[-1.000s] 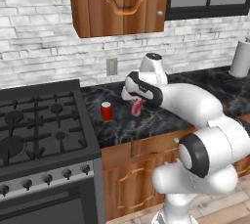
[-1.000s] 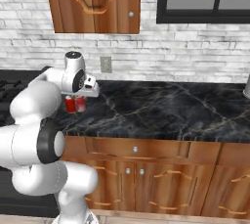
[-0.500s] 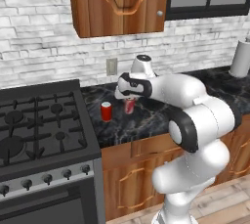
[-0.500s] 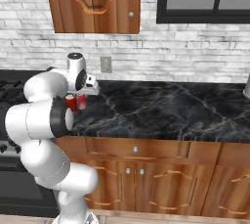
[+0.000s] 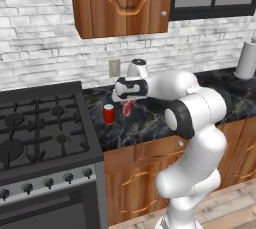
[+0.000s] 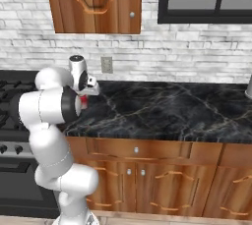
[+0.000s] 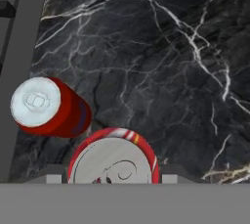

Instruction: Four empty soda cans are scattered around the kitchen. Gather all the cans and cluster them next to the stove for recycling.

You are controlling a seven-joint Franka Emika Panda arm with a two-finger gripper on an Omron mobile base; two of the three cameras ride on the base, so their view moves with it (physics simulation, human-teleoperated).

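Centre-left of the left base view, my gripper (image 5: 127, 107) pinches 1 marked red soda can (image 5: 127, 108) above the black marble counter (image 5: 150, 118). Just left, 1 plain red can (image 5: 108, 114) stands upright beside the black gas stove (image 5: 40, 133).

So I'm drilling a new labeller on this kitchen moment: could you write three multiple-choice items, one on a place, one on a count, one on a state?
1. Where does the free-standing soda can stand?
A. on the black marble counter beside the stove
B. on a stove grate
C. on the floor

2. How many red cans appear in the hand view?
A. one
B. two
C. four

3. What is the gripper doing?
A. hanging open over bare counter
B. shut on a can with markings
C. pressing a stove knob

Answers:
1 A, it stands on the counter just right of the stove.
2 B, the plain can plus the held can.
3 B, the marked can sits between the fingers, above the counter.
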